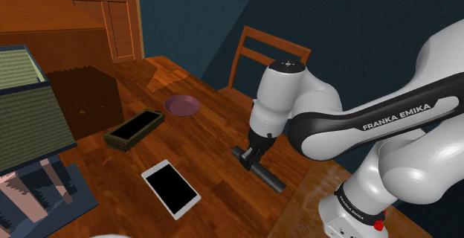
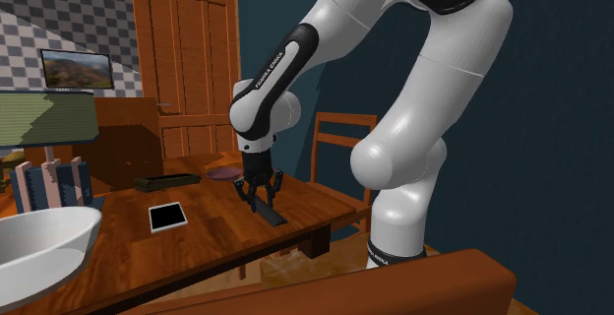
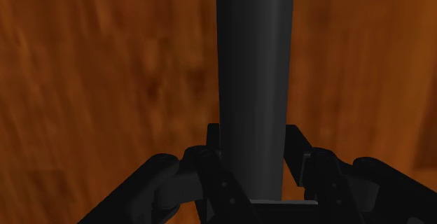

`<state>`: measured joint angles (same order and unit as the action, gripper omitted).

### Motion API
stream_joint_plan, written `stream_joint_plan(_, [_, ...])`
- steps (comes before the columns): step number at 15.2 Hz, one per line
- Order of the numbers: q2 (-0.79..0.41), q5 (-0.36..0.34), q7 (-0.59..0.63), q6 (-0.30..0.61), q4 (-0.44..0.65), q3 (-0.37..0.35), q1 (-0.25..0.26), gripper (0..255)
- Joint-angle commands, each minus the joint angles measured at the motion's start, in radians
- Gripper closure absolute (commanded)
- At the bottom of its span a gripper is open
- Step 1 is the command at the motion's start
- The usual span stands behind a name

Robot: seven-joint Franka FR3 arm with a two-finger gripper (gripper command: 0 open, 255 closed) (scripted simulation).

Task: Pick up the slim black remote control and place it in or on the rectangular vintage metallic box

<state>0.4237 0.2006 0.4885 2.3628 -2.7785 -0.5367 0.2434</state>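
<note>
A home's dining room, shown by the wooden table [image 1: 208, 136], chair [image 1: 276, 44], panelled door [image 2: 187, 57] and framed picture [image 2: 77, 69]

Dim, warm light throughout. The floor [image 1: 216, 147] carries a pale sheen close to the stand, and a slanted edge between lighter and darker blue crosses the wall [image 1: 178, 21]. The white arm [image 2: 413, 116] is brightest, shaded underneath. A faint lighter streak runs along the black remote [image 3: 253, 82]
</note>
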Motion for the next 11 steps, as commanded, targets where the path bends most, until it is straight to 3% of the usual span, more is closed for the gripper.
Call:
stream_joint_plan(1, [-0.001, -0.002, -0.001, -0.001, -0.003, 0.001, -0.002, 255])
stream_joint_plan(7, [-0.001, -0.001, 0.001, -0.001, -0.003, 0.000, -0.001, 255])
stream_joint_plan(11, [0.051, 0.007, -0.013, -0.075, 0.020, 0.020, 0.010, 255])
